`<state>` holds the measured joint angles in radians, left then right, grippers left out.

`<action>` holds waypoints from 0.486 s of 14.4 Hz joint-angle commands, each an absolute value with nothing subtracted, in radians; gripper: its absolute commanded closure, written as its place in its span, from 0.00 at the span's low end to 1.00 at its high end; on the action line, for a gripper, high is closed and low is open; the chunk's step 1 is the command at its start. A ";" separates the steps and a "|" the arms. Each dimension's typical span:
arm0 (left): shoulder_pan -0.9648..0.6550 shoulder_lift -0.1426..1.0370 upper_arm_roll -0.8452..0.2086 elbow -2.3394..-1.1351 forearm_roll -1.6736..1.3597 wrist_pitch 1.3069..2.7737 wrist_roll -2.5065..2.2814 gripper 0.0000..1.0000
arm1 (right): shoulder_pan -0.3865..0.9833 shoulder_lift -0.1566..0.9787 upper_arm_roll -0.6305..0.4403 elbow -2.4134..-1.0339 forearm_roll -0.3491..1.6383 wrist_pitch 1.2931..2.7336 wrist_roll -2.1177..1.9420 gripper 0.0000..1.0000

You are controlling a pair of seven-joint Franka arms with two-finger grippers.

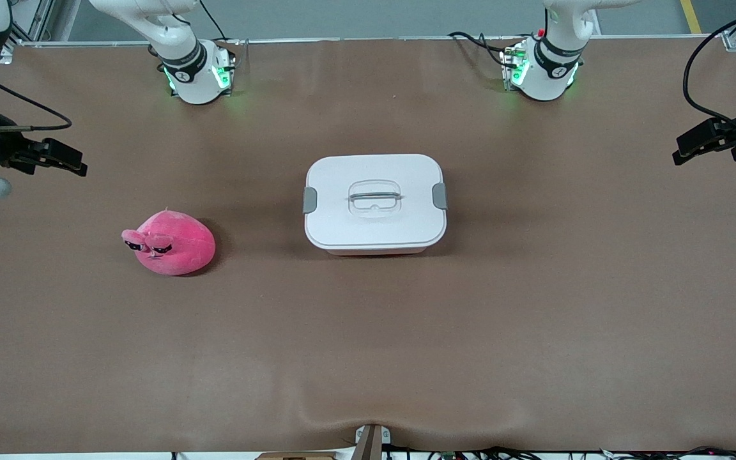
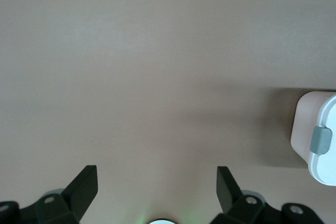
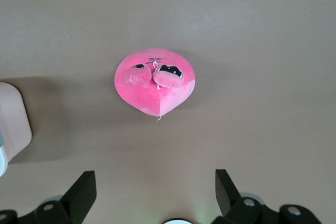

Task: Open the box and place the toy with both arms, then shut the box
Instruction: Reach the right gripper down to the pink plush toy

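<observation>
Box (image 1: 375, 203) lidded at table (image 1: 534, 319) centre; toy (image 1: 170, 243) toward the right arm's end. Left gripper (image 2: 156, 183) and right gripper (image 3: 156, 184) wait over opposite table ends, jaws apart.

Two white robot arms with black joints rose from green-lit bases along one edge of the table (image 1: 368, 358). The right arm's gripper (image 1: 55, 156) hung in the air over the table's end on its own side, its two black fingers (image 3: 79, 192) spread wide apart and holding nothing. The left arm's gripper (image 1: 700, 144) hung over the table's other end, its fingers (image 2: 81, 187) likewise spread wide and empty.
</observation>
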<state>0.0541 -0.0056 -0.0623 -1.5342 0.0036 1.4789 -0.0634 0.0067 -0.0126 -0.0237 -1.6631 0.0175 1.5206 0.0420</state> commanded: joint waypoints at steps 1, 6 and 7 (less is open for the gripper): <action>0.064 0.006 -0.069 -1.509 -0.006 1.463 -0.066 0.00 | 0.012 -0.026 -0.026 -1.686 0.012 1.529 0.043 0.00; 0.067 0.009 -0.068 -1.503 0.003 1.465 -0.055 0.00 | 0.014 -0.026 -0.026 -1.706 0.012 1.557 0.043 0.00; 0.071 0.011 -0.063 -1.503 0.005 1.465 -0.055 0.00 | 0.014 -0.025 -0.026 -1.707 0.012 1.562 0.043 0.00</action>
<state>0.0572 -0.0056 -0.0614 -1.5332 0.0035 1.4789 -0.0633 0.0068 -0.0127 -0.0237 -1.6880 0.0175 1.5433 0.0420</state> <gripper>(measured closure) 0.000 0.000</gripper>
